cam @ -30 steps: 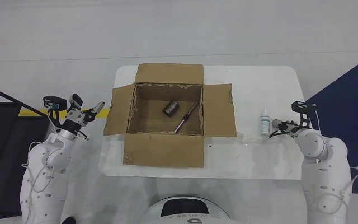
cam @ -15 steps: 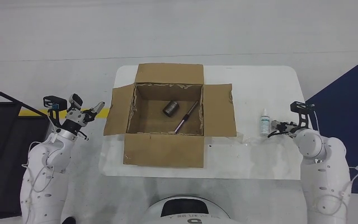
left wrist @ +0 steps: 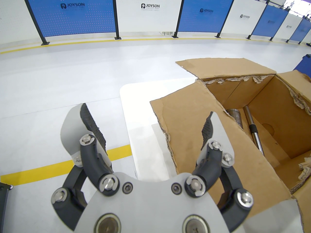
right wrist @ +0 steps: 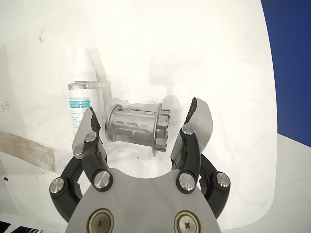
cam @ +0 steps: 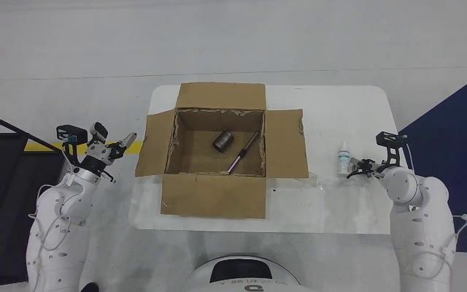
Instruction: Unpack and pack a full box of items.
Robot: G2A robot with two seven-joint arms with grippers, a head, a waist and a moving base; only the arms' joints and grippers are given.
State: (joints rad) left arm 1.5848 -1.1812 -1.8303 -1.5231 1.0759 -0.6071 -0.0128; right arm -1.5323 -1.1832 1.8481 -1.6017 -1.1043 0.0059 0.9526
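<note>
While left end effector and right end effector gape, one box holds two parts, near one bottle, one spool.

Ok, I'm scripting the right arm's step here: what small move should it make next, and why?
Probably lift the right gripper straight up, clear of the metal part. Its fingers are open, the part lies on the table between them beside the spray bottle, and the box holds a cylinder and a rod yet to unpack.
</note>
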